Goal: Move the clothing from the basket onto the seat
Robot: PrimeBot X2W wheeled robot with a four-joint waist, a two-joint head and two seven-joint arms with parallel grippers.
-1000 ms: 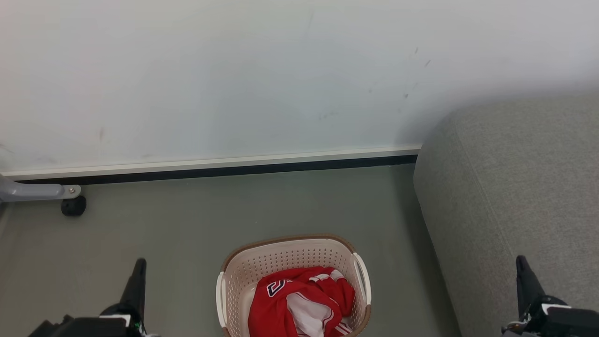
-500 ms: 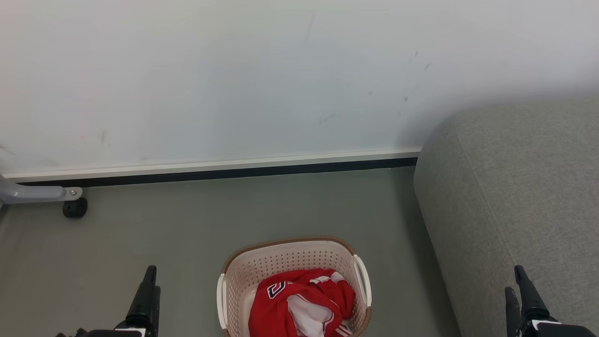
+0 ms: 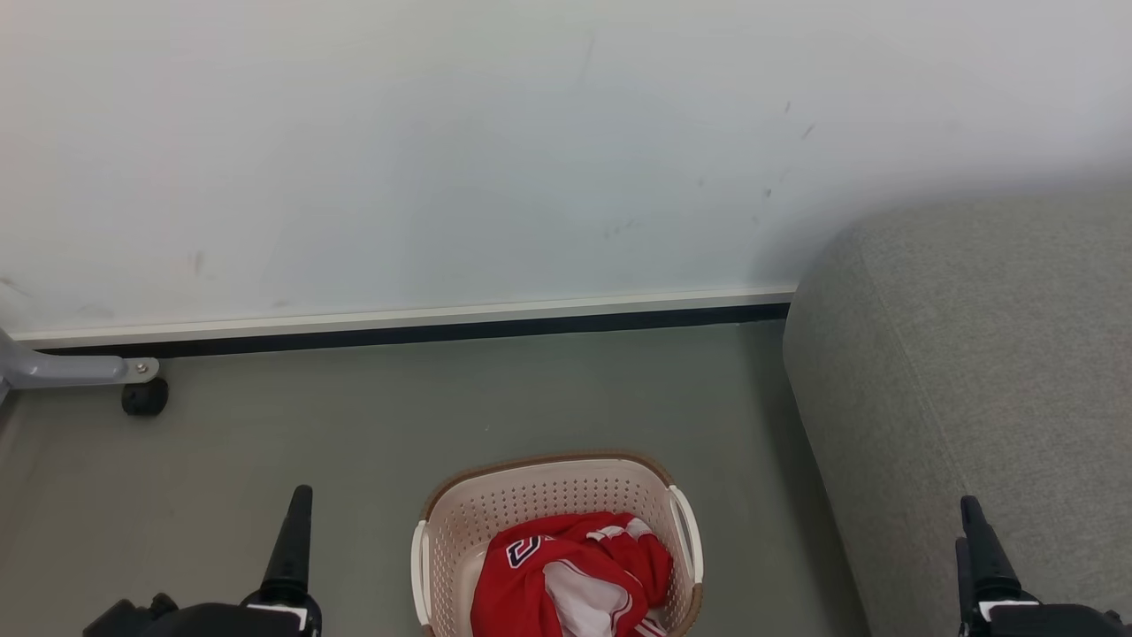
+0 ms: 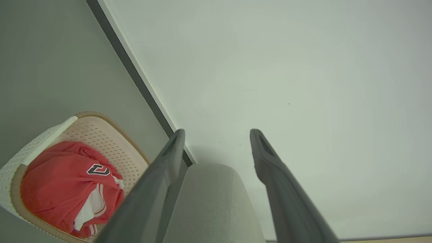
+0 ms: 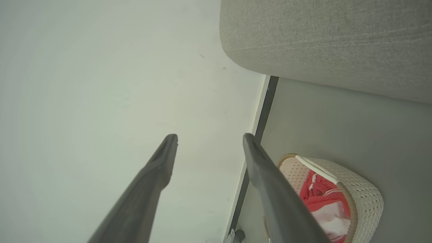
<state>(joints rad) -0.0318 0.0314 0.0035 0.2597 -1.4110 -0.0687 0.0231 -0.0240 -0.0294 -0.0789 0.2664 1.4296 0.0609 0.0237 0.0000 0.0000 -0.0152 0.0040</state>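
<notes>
Judging by the head view, the clothing (image 3: 566, 575) is heaped in the basket (image 3: 548, 491) near the seat (image 3: 973, 372); in the left wrist view the left gripper (image 4: 216, 135) is spread empty, in the right wrist view the right gripper (image 5: 209, 138) likewise, so a deep pinch from above is advised

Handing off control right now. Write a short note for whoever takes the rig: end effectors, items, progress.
Left end effector: open, empty, left of the basket.
Right end effector: open, empty, by the seat.
Clothing: bunched inside the basket, which stands on the floor left of the seat.
Done: nothing moved yet.
Left: grasp the clothing, lift it out, lay it on the seat.
</notes>
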